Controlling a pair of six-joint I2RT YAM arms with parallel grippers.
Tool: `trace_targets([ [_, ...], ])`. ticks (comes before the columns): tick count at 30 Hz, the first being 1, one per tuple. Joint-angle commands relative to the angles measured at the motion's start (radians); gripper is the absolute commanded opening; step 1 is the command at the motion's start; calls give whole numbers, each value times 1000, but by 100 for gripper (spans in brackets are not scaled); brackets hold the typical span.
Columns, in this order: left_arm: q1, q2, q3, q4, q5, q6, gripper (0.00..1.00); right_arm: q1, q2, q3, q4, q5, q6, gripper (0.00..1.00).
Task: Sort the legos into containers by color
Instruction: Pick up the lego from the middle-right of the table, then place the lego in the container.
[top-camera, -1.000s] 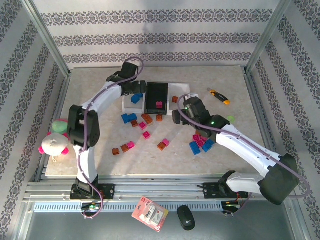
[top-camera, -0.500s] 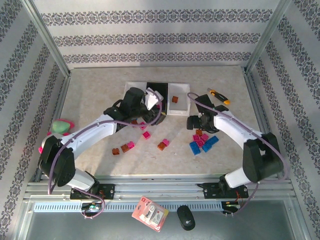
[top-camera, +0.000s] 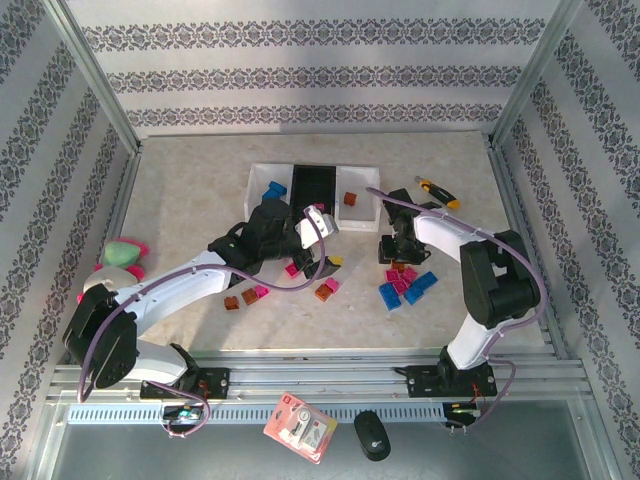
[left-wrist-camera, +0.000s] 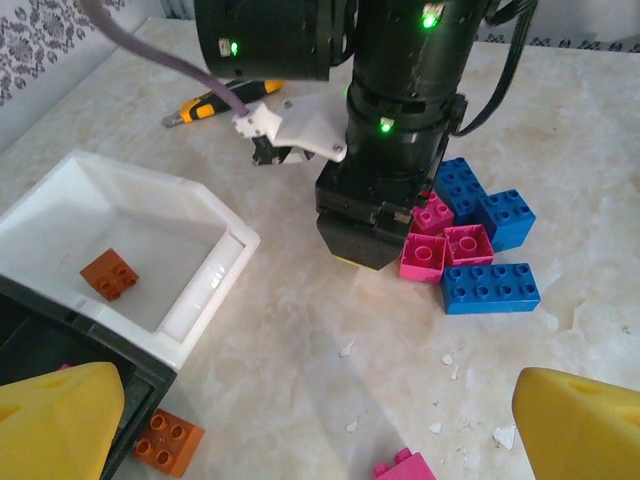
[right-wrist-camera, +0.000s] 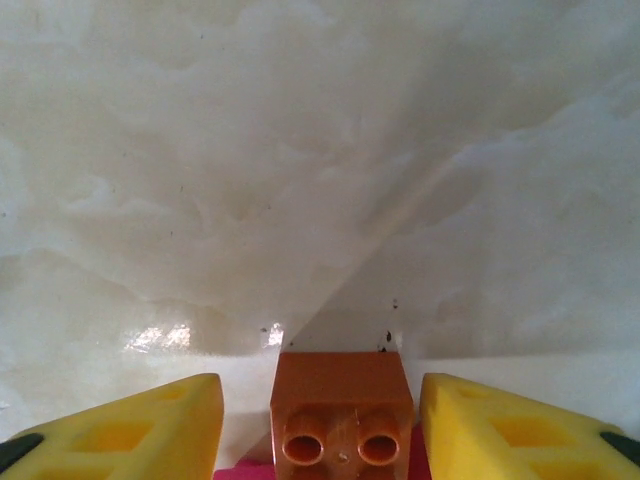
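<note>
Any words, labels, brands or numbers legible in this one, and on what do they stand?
No text can be read.
The red-and-white packet at the near edge: print too small to read.
The utility knife: no legible marking.
The orange brick in the right wrist view: studs show no lettering.

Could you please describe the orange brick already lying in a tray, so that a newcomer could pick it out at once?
At the far middle of the table, a black tray stands between two white ones. Take the right white tray, nearest the utility knife. The orange brick lies alone inside it; the other orange bricks lie outside the trays.
</note>
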Motion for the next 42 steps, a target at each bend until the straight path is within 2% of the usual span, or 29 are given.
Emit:
trace_targets([
  [1,-15,-25,-11,59,37,29,99,-7,16,22,-22,0,-9,50],
  [5,-14,-31,-15,64,40,28,99,-10,11,23,-25,7,-11,40],
  [7,-15,-34,-17,60,37,28,99,-8,-1,26,-31,8,-11,38],
  [12,-16,-60,-47,87,-7,-4,99,1,-71,55,-47,7,-8,27],
  [19,-14,-128,-157,157,-156,-149,99,49,-137,173,12,32,-38,26],
  [23,-14,-166,-233,195,-216,-254,99,62,-79,260,162,71,-53,26],
  [27,-11,-178,-253,155,-318,-354,99,60,56,358,307,101,-67,26],
  [30,-9,-172,-249,113,-402,-429,99,59,168,462,331,98,-81,27],
  [36,-8,-157,-232,23,-484,-477,99,56,288,592,292,87,-102,34],
  [42,33,-112,-198,-95,-598,-539,99,62,181,549,288,75,-154,66],
])
